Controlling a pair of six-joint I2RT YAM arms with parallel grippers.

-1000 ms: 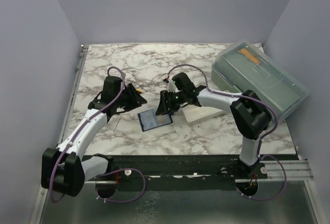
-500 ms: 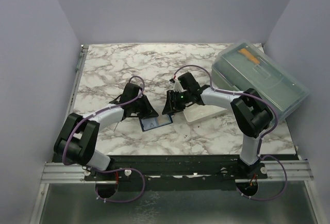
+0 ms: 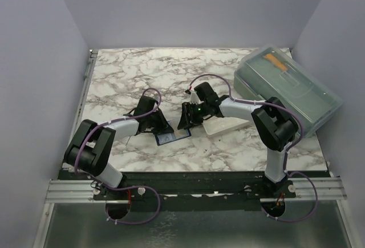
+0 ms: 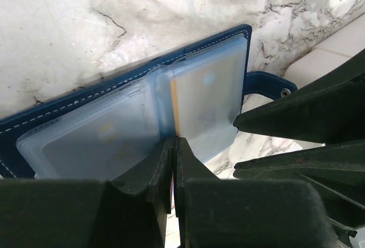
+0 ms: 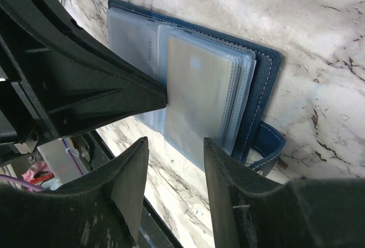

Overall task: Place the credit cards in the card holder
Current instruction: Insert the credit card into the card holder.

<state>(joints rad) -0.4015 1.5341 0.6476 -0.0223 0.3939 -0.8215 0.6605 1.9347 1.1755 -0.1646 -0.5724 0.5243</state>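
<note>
Left gripper (image 4: pixel 174 141): I read the two fingers as clenched, with only a hairline slit between them. The tips rest against the lower edge of the clear sleeves, at the centre fold. I cannot tell whether a sleeve leaf is pinched in that slit.

Right gripper (image 5: pixel 174 165): I read the fingers as released and well apart. They straddle the lower edge of the sleeve stack, and nothing is clamped between them. In the left wrist view these fingers enter from the right edge of the frame, with their tips just beside the sleeves.

The card holder (image 3: pixel 171 135) lies open and flat on the marble table (image 3: pixel 142 71), in the lower centre of the overhead view, between the two grippers. Its navy cover borders the frosted sleeves on the upper and left sides in the left wrist view. The snap strap (image 4: pixel 267 82) projects to the right, and its pale snap dot is visible.

A credit card (image 4: pixel 205 97) shows as a tan tint with an orange left edge through the right-hand sleeve. I cannot make out any print on it.

A white tray (image 3: pixel 223 125) sits just right of the card holder, under the right arm. A translucent grey-green box (image 3: pixel 288 88) stands tilted at the right edge of the table, with an orange strip (image 3: pixel 275 61) inside it.
</note>
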